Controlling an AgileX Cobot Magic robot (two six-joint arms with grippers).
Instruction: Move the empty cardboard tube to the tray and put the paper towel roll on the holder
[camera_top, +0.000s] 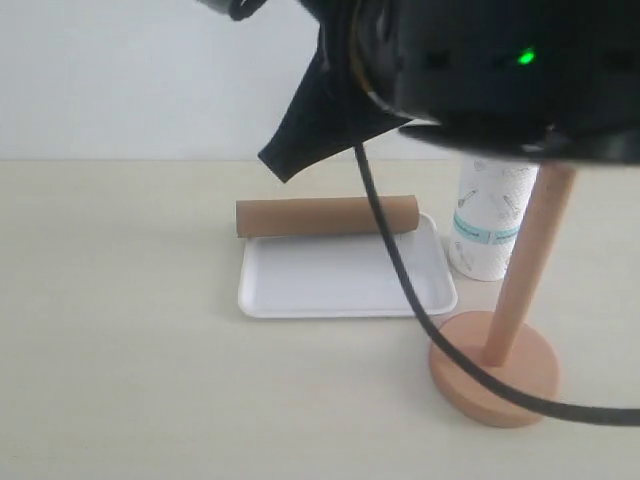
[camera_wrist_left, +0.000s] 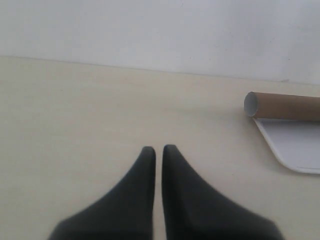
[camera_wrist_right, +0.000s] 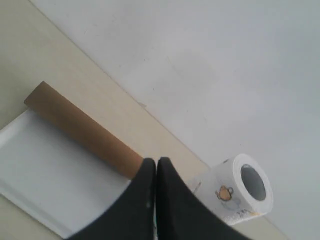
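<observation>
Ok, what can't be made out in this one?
- Exterior view: top of the holder and of the paper towel roll hidden behind the dark arm near the lens.
- Left wrist view: the empty cardboard tube and the tray run off the picture's edge.
- Right wrist view: the right end effector covers one end of the tube.

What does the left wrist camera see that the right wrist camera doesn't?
Only the left wrist view: the left gripper, shut, and the open hollow end of the tube.
Only the right wrist view: the right gripper, shut, and the paper towel roll with its hollow core showing.
Both: the tube lying along the rim of the tray, the table and the white wall.
</observation>
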